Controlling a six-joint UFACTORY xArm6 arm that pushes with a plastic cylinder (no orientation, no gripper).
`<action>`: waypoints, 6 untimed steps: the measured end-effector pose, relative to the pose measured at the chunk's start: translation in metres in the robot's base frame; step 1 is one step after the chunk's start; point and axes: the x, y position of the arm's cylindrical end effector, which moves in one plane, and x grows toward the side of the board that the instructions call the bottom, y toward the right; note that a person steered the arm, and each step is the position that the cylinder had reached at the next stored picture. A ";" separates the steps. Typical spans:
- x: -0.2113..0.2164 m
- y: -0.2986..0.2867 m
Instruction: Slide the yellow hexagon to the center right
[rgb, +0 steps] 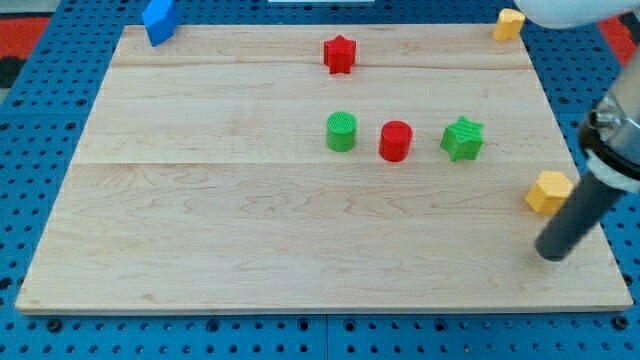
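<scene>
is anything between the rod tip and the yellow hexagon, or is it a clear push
Nothing visible stands between them. My tip sits just below the yellow hexagon at the board's right edge, with bare wood between. The green star lies off toward the view's left.

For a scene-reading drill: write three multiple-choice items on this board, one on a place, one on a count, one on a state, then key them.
1. Where is the yellow hexagon block nearest my tip?
A. the light wooden board's right edge
B. its top left corner
C. its centre

2. How many green blocks are there?
A. one
B. two
C. four

3. How does my tip stand to that yellow hexagon?
A. resting on top of it
B. far across the board
C. just below it, close by

Key: 1 A, it sits at the view's right edge. 2 B, the green cylinder block and the green star block. 3 C, the dark rod ends just beneath it; contact cannot be told.
</scene>
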 end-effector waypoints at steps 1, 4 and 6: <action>-0.001 -0.005; -0.058 0.040; -0.061 0.001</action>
